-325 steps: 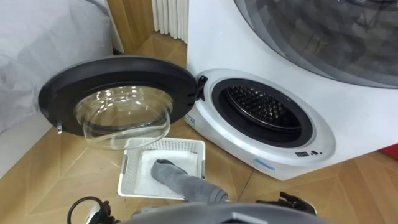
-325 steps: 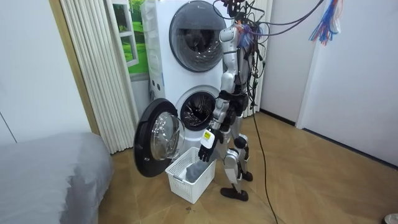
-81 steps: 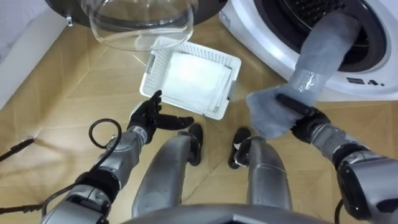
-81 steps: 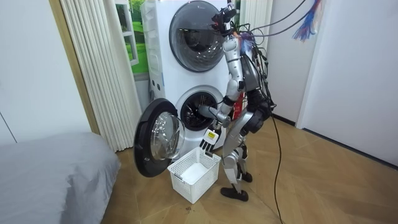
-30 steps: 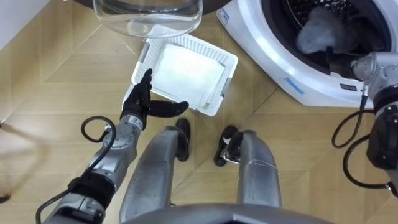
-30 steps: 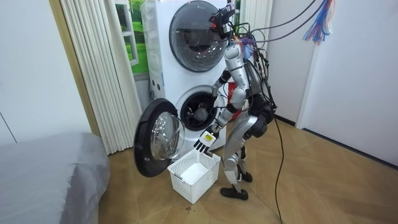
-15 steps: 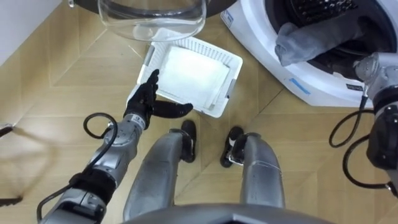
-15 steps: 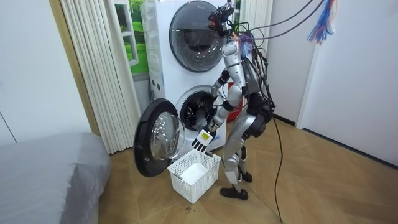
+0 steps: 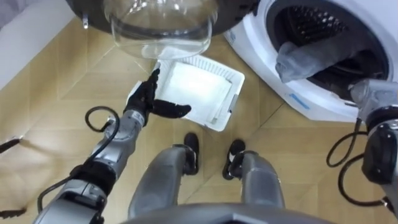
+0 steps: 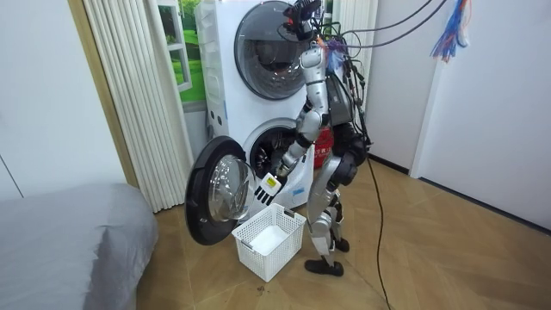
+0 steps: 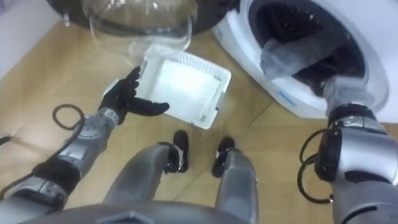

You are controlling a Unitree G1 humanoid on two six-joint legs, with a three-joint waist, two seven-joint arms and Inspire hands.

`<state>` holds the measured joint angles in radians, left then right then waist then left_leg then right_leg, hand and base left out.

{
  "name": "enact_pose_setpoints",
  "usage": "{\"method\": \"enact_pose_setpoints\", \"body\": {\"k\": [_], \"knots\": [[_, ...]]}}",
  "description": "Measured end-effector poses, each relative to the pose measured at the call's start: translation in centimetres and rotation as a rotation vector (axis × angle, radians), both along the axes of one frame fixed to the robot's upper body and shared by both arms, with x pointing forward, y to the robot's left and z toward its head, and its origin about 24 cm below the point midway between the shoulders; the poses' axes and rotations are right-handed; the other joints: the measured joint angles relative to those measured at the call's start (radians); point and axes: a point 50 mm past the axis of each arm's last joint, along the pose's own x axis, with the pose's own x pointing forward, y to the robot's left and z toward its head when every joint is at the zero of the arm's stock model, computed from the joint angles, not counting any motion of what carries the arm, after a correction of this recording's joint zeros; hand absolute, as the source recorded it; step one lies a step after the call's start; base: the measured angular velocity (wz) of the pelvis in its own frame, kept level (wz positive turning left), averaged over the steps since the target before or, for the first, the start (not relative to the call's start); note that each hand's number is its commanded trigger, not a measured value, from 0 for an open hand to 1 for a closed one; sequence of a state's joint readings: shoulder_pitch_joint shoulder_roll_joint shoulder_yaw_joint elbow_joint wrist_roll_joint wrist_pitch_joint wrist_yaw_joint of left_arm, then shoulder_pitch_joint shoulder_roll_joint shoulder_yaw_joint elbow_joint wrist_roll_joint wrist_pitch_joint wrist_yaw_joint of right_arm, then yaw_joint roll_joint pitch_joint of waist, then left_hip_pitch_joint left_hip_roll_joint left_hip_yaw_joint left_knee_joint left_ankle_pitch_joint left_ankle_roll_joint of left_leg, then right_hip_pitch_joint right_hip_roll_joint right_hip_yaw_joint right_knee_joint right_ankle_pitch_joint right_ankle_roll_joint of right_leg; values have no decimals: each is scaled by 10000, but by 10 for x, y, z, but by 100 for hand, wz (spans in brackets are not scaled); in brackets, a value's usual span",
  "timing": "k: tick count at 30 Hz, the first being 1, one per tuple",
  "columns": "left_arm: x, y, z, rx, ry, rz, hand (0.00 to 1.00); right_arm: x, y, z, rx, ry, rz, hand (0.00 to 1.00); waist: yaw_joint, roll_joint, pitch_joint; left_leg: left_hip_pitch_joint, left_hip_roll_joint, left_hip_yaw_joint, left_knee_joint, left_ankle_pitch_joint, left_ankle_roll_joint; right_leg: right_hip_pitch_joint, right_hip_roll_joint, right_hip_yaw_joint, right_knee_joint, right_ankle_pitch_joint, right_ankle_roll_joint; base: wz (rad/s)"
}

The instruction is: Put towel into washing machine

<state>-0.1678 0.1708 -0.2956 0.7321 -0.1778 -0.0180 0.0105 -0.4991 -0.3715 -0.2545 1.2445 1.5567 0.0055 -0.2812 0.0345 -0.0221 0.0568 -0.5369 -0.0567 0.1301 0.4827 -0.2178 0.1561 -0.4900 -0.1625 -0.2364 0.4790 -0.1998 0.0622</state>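
The grey towel (image 9: 306,55) lies in the mouth of the front-loading washing machine (image 9: 264,53) at the far right. Part of it sits inside the drum and part bunches on the lower lip of the opening. It is not yet fully in, we judge. The right robot hand (image 9: 359,88) sits at the near rim of that opening, just beside the towel, and we cannot tell its state from here. The left robot hand (image 9: 149,102) hovers spread and empty over the near-left corner of the white laundry basket (image 9: 232,99), which stands on the wooden floor (image 9: 56,99) below the open glass door (image 9: 158,28).

The main risk, as we see it, is the towel's overhang. If the right arm draws back while brushing the cloth, it could drag the towel out onto the floor — or leave a fold across the lip where the door would pinch it.

A small blue label (image 9: 292,86) on the machine's front is too small to read, and we make out no other writing.
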Motion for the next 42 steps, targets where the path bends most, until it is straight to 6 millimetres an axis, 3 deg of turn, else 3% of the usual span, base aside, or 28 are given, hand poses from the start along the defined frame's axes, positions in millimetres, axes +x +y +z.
{"method": "enact_pose_setpoints", "body": {"k": [5, 6, 8, 10, 13, 20, 27, 35, 42], "knots": [[-18, 18, -13, 1134, 477, -90, 0, -53, 4, -41, -923, 1320, 1174, 0, -8, 66, -87, 1142, 8, 31, -714, 10, -64, 1167, 283, 425, -981, 140, 107, -6], [-28, 27, -20, 1425, 856, 54, 0, -71, 4, -51, -1119, 1842, 1443, 0, -12, 55, -233, 1444, 34, 39, -938, 10, -106, 1486, 360, 427, -1267, 231, 73, -10], [-43, 41, -28, 1801, 1291, 396, 0, -103, 2, -66, -1581, 2801, 2055, 0, -34, -3, -360, 1939, 77, 94, -1162, 8, -138, 2010, 457, 450, -1657, 321, 52, -17], [-73, 57, -39, 2357, 2015, 720, 0, -143, 5, -81, -2412, 4274, 3558, 0, -12, -144, -466, 2833, 79, 257, -1606, 21, -178, 2809, 510, 542, -2072, 323, 52, -28], [-101, 69, -52, 2653, 2966, 1192, 0, -169, 18, -93, -3291, 5663, 6316, 0, -164, -265, -542, 3619, 130, 279, -1969, -36, -336, 3572, 642, 669, -2554, 368, 53, -26], [-126, 72, -63, 2738, 3858, 1523, 0, -177, 46, -106, -4430, 6598, 10535, 0, -321, -253, -543, 4614, 286, 456, -2553, -22, -555, 4402, 888, 741, -2970, 589, -75, -12], [-155, 72, -74, 2451, 4755, 2650, 0, -198, 59, -114, -4606, 7229, 12672, 0, -313, -166, -507, 5318, 315, 464, -2891, 41, -669, 4946, 967, 696, -3120, 591, -81, -1], [-184, 75, -79, 2153, 5475, 3793, 0, -219, 69, -119, -4151, 7591, 13490, 0, -239, -165, -499, 5810, 337, 575, -3178, 25, -713, 5251, 1053, 960, -3305, 592, -82, -8], [-202, 78, -83, 2149, 6253, 4199, 0, -226, 70, -120, -3845, 7501, 13632, 0, -248, 20, -500, 6110, 380, 587, -3311, -8, -760, 5482, 1123, 1020, -3309, 591, -82, -1]]}}
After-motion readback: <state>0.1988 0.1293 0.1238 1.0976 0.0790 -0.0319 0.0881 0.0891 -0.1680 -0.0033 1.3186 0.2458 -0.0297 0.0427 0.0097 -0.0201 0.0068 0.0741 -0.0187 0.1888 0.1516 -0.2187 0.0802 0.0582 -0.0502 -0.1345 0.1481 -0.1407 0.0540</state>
